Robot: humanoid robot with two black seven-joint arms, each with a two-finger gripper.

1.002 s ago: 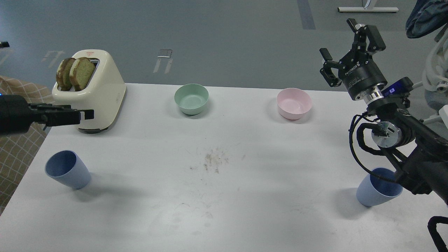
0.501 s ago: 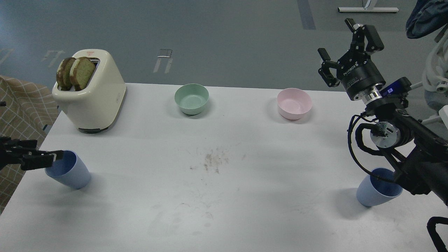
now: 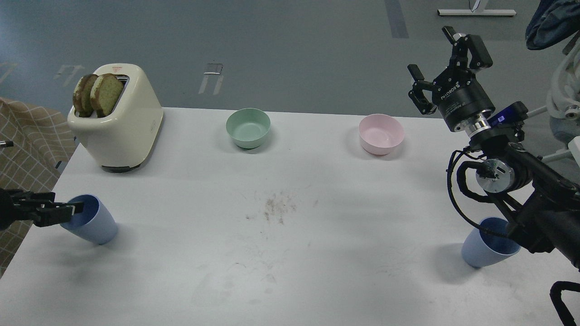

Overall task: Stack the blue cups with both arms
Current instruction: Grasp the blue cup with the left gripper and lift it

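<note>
Head view: left gripper (image 3: 68,211) sits at the rim of one matte light-blue cup (image 3: 93,224), jaws unreadable; right gripper (image 3: 435,61) hangs jaws apart, high up and away from the other light-blue cup (image 3: 482,249) on the white bench (image 3: 290,253).

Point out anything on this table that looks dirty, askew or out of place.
A patch of dark crumbs or smudges marks the table near its middle. Both blue cups, left and right, stand upright; nothing has spilled.

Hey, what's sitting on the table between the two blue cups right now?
Nothing stands between the left blue cup and the right blue cup. In the head view that stretch of table holds only a brownish smudge.
</note>
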